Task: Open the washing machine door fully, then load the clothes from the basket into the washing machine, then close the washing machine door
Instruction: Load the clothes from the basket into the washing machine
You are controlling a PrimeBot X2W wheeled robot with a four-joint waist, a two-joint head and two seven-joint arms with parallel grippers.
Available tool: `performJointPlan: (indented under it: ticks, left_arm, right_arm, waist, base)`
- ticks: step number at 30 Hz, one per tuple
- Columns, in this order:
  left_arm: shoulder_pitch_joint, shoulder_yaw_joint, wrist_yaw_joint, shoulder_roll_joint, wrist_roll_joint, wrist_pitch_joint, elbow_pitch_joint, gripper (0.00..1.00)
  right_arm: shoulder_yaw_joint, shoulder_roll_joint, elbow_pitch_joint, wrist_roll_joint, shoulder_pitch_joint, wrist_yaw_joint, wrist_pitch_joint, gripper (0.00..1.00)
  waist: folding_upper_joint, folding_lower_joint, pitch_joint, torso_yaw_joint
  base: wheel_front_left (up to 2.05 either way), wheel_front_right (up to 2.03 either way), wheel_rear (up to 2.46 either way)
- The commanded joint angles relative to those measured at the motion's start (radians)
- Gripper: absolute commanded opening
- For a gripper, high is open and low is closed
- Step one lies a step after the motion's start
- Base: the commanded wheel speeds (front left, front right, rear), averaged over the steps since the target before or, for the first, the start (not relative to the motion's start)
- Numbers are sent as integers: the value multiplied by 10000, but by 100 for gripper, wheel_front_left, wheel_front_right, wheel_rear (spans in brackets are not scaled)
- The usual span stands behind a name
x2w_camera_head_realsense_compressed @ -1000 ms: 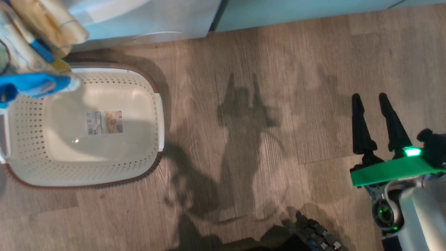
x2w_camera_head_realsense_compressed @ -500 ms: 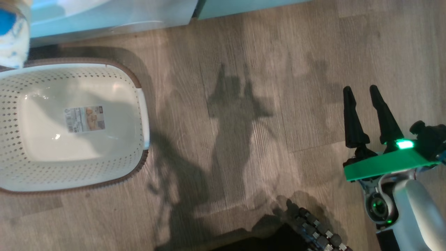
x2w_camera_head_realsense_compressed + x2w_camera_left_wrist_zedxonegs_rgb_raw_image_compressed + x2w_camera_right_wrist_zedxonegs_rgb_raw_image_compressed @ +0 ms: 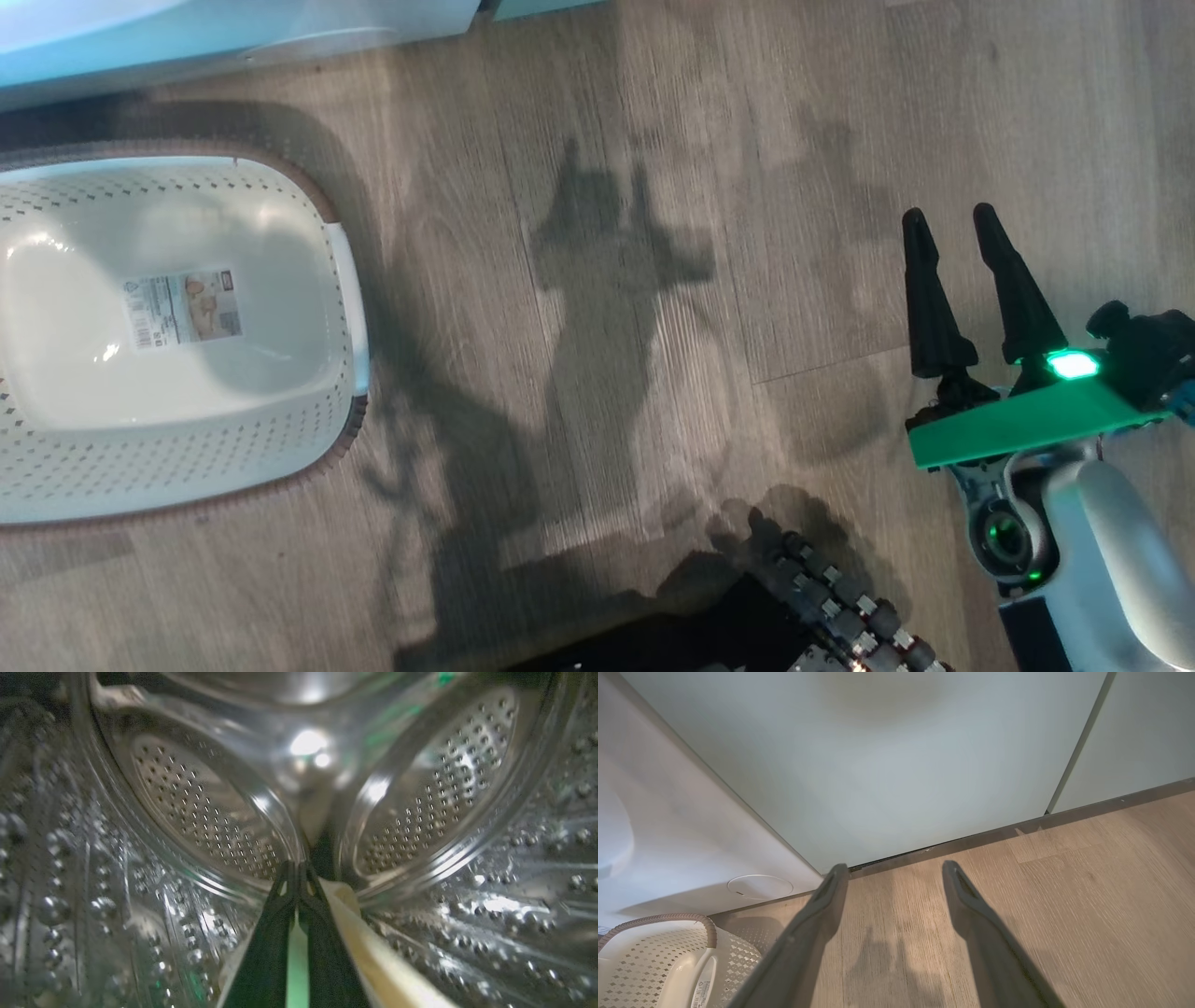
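**Left claw pinched on cloth inside the drum; right claw open over the floor**

Hard to read:
- The left wrist view is blurred and dark at its edges.
- The left gripper [image 3: 297,868] is inside the steel drum [image 3: 420,788] of the washing machine [image 3: 233,37]. Its fingers meet at the tips, with a thin pale strip between them lower down.
- The clothes [image 3: 373,961] show as one pale yellow fold clamped there. It runs along the right finger and off the bottom edge, so I can't tell how much cloth is held.

Cut off:
- In the head view the basket [image 3: 187,467] stands on the wood floor [image 3: 653,140], cropped by the left edge. The paper label [image 3: 182,308] on its bottom is in plain sight.
- The basket sits just in front of the washer's lower front, which is cropped by the top edge.

Per view:
- In the head view the right gripper [image 3: 949,215] is at lower right, over the floor and well apart from the basket.
- The right wrist view makes its state clear: the fingers are spread wide with nothing between them.
- That view also picks up a round cover [image 3: 760,886] low on the washer front, the pale green cabinet panels [image 3: 924,765] beside it, and one basket corner.
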State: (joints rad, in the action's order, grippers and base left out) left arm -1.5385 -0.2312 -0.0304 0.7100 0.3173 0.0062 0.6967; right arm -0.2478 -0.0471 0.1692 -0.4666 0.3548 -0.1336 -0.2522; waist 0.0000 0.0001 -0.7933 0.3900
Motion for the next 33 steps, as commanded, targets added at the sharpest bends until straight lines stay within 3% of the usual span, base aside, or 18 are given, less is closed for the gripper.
performJointPlan:
  ticks: [1,9,17,20,21,22,23,33]
  left_arm:
    - [-557,112,-128,492,-187,-427,-230,0]
    - [-1269,-82,-208,295,-488,-1842,-92,0]
    - [-1022,-286,356,27,-2,-708,1045,0]
    - [-962,-220,339,-52,223,-255,1317,0]
    - [-974,-212,352,-80,280,-158,1356,17]
    - [-982,-215,400,-106,342,-27,1407,64]
    - [-991,-235,441,-120,372,50,1427,100]
    - [-509,-345,538,-286,572,-219,1450,100]
  right_arm:
    - [-155,-32,-228,-74,-163,29,-94,100]
    - [-207,-32,-226,-66,-33,29,-95,100]
    - [-236,-32,-180,-111,40,29,-95,100]
    - [-240,-32,-126,-125,69,29,-95,100]
    - [-243,-32,-110,-128,85,29,-95,100]
    - [-247,-32,-91,-131,102,29,-95,100]
    - [-248,-32,-75,-132,120,29,-95,100]
    - [-45,-32,6,-34,212,29,-95,100]
  waist:
    - [0,-1,-55,-18]
    - [0,-1,-204,-125]
    - [0,-1,-314,-269]
    - [0,-1,-345,-306]
    - [0,-1,-355,-316]
    - [0,-1,-361,-323]
    - [0,-1,-369,-335]
    - [0,-1,-230,-601]
  base:
    - [0,0,0]
    - [0,0,0]
    - [0,0,0]
    - [0,0,0]
    - [0,0,0]
    - [0,0,0]
    - [0,0,0]
    - [0,0,0]
